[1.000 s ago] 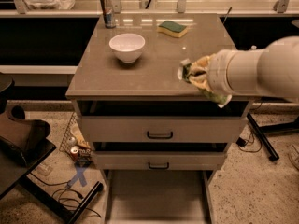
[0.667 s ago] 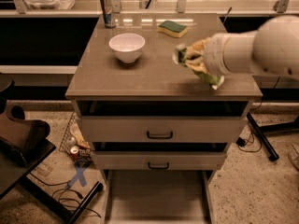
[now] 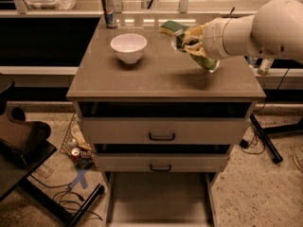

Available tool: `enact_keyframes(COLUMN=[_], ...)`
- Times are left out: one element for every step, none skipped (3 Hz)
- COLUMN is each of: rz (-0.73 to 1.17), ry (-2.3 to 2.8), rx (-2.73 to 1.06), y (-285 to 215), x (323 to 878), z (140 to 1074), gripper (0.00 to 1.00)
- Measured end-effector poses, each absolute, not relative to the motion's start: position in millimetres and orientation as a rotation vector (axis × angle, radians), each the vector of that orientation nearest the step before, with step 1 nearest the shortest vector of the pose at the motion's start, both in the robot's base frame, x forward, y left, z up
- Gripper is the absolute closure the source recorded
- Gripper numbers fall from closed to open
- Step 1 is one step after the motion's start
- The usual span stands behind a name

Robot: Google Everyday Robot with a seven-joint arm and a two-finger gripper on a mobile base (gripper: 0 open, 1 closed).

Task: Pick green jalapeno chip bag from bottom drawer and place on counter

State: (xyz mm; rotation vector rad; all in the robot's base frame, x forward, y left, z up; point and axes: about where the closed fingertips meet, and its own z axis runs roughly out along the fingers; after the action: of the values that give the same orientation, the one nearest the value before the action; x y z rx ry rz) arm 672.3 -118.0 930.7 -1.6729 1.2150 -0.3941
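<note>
My gripper (image 3: 185,41) is opening on the green jalapeno chip bag (image 3: 198,51) and holds it in the air above the right rear part of the counter (image 3: 156,77). The crumpled bag hangs from the white arm, its lower end pointing right. A shadow lies on the counter below it. The bottom drawer (image 3: 158,200) is pulled out at the bottom of the camera view and its grey floor is bare. Most of the fingers are hidden by the bag.
A white bowl (image 3: 128,47) stands on the counter's left rear. A can (image 3: 109,10) stands at the back left corner. A green-and-yellow sponge (image 3: 171,28) lies at the back, just behind the gripper. Two drawers with black handles (image 3: 161,136) sit above the open one. Clutter lies on the floor left.
My gripper has carried the chip bag up and toward the back of the counter, from near the right front edge to beside the sponge.
</note>
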Motion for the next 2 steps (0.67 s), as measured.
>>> enact_keyframes(rz=[-0.390,-0.388], ry=[1.212,1.210], rx=[-1.676,-1.678], y=[-115.3,-113.3], x=[672.0,671.8], z=[929.9,929.7], gripper=[0.44,0.20])
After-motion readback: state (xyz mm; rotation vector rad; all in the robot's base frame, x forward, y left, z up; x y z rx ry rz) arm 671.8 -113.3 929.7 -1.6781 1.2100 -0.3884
